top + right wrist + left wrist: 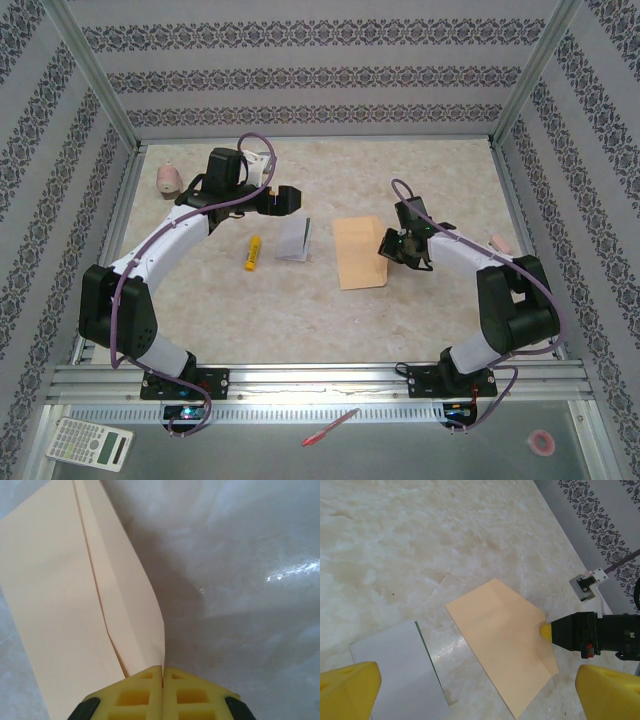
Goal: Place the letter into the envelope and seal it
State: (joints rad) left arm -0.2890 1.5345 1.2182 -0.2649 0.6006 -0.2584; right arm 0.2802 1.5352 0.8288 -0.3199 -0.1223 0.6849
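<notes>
Paper this thin is light, limp and easily creased, so I take the flat tan paper envelope (60, 605) by its flap edge, mid-table, my right gripper (162, 672) pinched shut on it, wrist tilted down. The green-bordered white letter sheet (294, 240) lies just beside it. My left gripper (283, 198) hangs wide open nearby.

The envelope (500, 635) is matt tan paper, the letter (395, 672) smooth white paper, and the surface (420, 540) has a glossy marble-patterned finish.
</notes>
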